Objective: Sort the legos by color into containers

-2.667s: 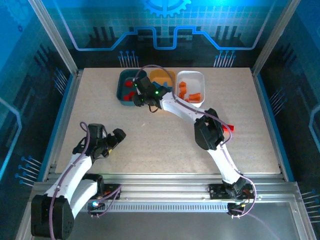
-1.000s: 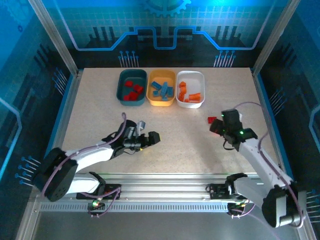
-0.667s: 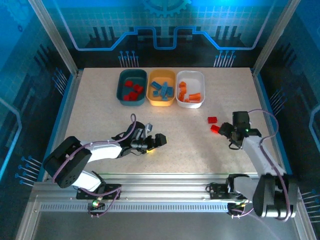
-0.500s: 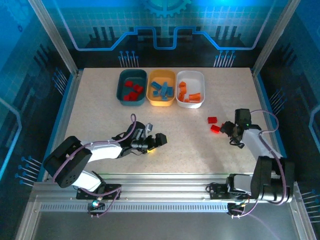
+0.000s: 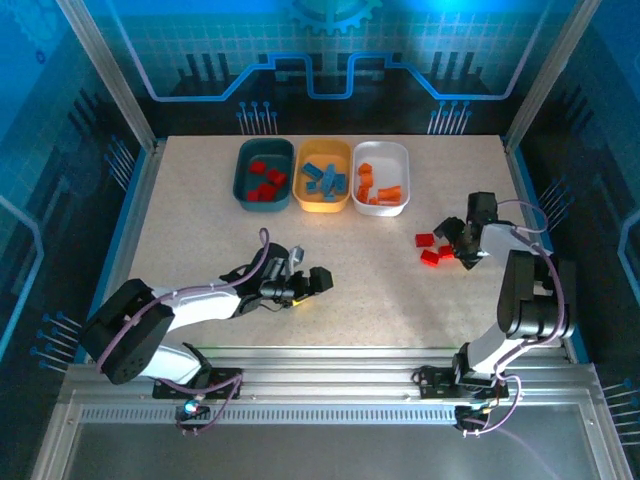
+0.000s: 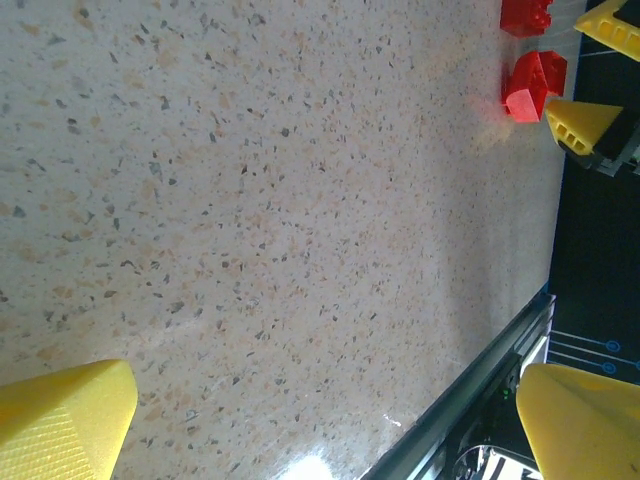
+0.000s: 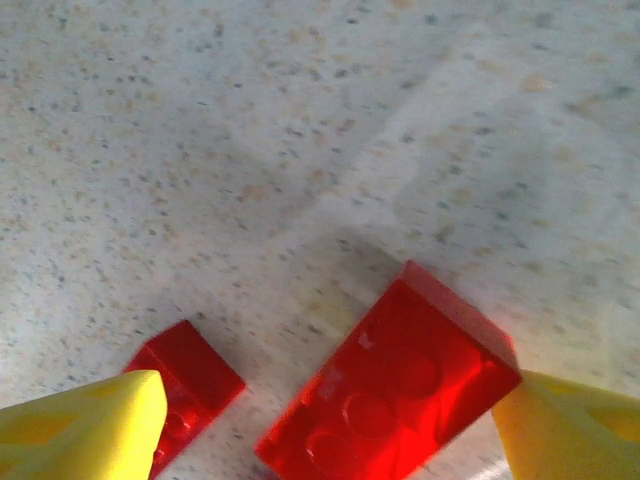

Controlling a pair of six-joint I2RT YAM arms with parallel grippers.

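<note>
Three red legos lie on the table at the right, among them a large brick (image 7: 400, 390) (image 5: 431, 258) and a smaller one (image 7: 190, 385) (image 5: 425, 240). My right gripper (image 7: 325, 440) (image 5: 455, 243) is low over them and open. The large brick lies between its yellow fingertips (image 7: 80, 430), and the small one is partly under the left tip. My left gripper (image 6: 320, 425) (image 5: 312, 284) is open over bare table near the middle front, with nothing in it. The teal container (image 5: 243, 175) holds red legos, the yellow-orange one (image 5: 323, 205) blue, the white one (image 5: 381, 150) orange.
The three trays stand side by side at the back centre. The table's right rail (image 5: 540, 240) runs close behind my right arm. In the left wrist view, the table's dark front rail (image 6: 480, 390) crosses the lower right.
My right arm has folded back along the right edge, turning its gripper onto the red bricks. Its jaws have widened a lot. The left arm swung well to the right, then held still.
</note>
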